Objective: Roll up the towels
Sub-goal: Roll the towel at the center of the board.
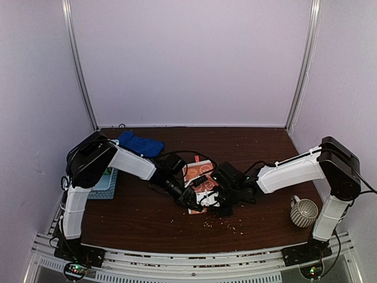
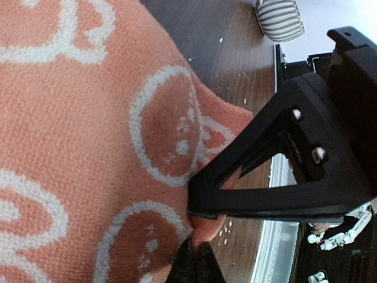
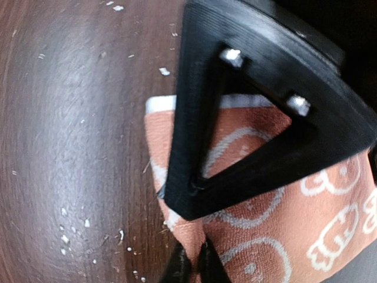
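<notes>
Centre frame in the overhead view, the orange towel (image 1: 199, 175) lies on the dark worktop (image 1: 135, 218), with both arms meeting over its lower end. The left gripper (image 2: 191, 254) is clenched on a bunched corner of the cloth. The right gripper (image 3: 191, 259) is pinched tight on the hem close by. Soft, light and limp, the cloth will likely sag wherever it is lifted, so corners and edges look like the surest holds. A blue towel (image 1: 140, 143) sits crumpled at upper left.

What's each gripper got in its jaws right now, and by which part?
The orange patterned towel: left gripper pinches a corner, right gripper pinches an edge.
</notes>
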